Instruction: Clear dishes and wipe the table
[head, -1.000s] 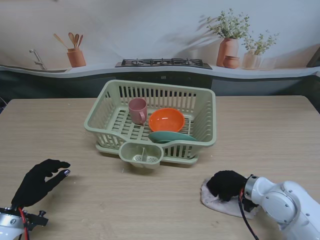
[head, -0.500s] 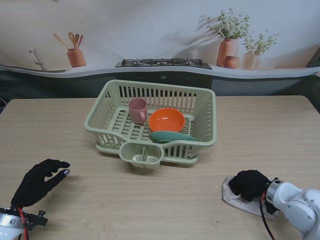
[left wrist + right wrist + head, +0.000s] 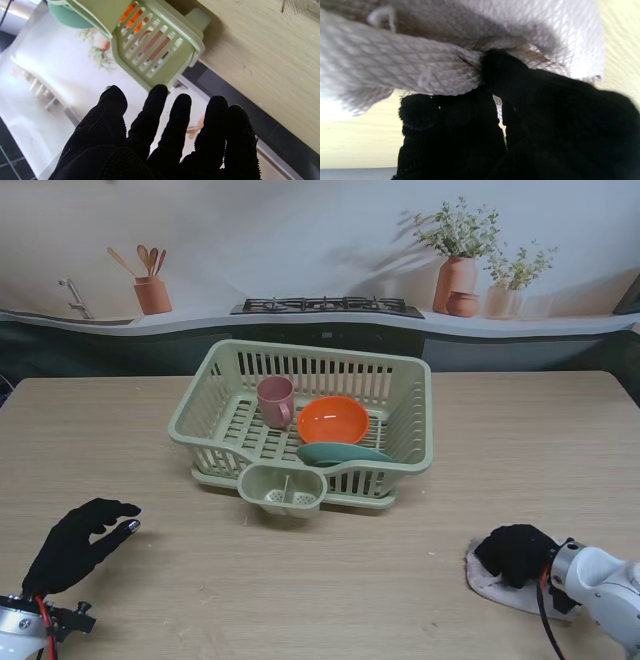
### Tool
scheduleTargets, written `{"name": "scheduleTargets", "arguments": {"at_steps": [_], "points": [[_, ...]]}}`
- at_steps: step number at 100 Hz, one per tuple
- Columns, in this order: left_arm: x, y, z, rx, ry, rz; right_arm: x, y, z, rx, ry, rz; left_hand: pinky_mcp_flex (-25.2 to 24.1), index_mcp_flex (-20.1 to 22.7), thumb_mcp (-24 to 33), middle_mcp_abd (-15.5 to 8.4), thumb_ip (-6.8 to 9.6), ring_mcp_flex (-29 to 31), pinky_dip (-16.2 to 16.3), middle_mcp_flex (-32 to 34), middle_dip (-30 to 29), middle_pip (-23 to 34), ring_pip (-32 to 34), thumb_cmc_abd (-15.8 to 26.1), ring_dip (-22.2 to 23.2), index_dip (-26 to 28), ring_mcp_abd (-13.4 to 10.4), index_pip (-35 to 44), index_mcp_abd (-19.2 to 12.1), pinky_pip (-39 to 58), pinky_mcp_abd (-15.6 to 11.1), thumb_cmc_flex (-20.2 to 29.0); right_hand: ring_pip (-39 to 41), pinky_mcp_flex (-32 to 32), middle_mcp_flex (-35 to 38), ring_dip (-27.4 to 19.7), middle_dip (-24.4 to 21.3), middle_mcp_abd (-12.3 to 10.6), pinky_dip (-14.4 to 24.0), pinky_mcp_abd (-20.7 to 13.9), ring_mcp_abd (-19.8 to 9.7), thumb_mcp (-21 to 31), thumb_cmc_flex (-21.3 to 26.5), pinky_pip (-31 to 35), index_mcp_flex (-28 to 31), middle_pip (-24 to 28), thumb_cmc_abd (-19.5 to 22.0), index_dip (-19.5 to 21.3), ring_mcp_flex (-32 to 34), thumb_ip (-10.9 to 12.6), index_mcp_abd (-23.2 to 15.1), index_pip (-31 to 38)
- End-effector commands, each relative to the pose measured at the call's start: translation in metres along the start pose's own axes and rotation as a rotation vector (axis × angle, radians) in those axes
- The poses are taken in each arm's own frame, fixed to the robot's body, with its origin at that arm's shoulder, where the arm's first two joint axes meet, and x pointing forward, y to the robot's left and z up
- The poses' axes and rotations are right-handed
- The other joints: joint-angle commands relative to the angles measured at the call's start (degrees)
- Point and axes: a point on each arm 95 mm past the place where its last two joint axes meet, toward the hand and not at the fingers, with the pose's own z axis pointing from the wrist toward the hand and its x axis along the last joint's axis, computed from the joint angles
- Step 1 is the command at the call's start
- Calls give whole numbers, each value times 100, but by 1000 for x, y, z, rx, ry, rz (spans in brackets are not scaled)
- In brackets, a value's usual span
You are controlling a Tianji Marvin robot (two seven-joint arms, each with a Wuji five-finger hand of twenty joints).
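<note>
Two hands noted: right hand (image 3: 514, 552) clenched on the cloth (image 3: 500, 584) at the desk's (image 3: 300, 580) near right corner, left hand (image 3: 75, 546) empty, fingers spread, near left corner; dishes sit in the rack (image 3: 305, 420) mid-desk.

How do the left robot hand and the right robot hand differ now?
The left robot hand is open, fingers apart, and holds nothing; the right robot hand is closed on the cloth. The left is raised and touches nothing visible; the right presses the cloth on the table. Both wear black gloves.
</note>
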Motion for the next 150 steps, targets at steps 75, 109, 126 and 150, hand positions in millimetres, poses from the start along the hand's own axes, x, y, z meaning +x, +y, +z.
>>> {"name": "scheduleTargets", "arguments": {"at_steps": [75,109,126,150], "points": [[1,1,-5,11,3,-10,125,7,91,58,249,181,-53,215,-168,68,163,48,59,44,-88,-38,-35,271,25,57,76,-65,-74,139,-10,55,56,35,-146,77,-206,128,48,-167,-70,9,117,50,539,-356,620,-479,169,89,-157,-939],[1,1,-6,8,5,-9,76,-8,59,56,150,104,-53,214,-171,67,163,49,59,43,-89,-39,-35,270,25,58,81,-65,-78,139,-10,52,62,30,-151,79,-210,128,46,-159,-57,17,123,57,538,-344,617,-477,164,92,-156,-941],[1,1,-6,14,10,-7,51,-14,42,67,98,50,-53,215,-168,80,163,52,59,54,-88,-37,-37,270,24,60,77,-63,-78,139,-10,52,59,29,-156,77,-214,128,45,-158,-60,20,124,57,539,-344,615,-476,155,92,-156,-941],[2,1,-6,12,10,-9,53,-14,41,51,108,48,-53,215,-168,68,162,52,59,47,-88,-38,-36,272,25,61,79,-63,-77,139,-10,51,65,20,-166,78,-212,122,41,-158,-68,19,122,53,533,-334,631,-476,154,89,-158,-943]]}}
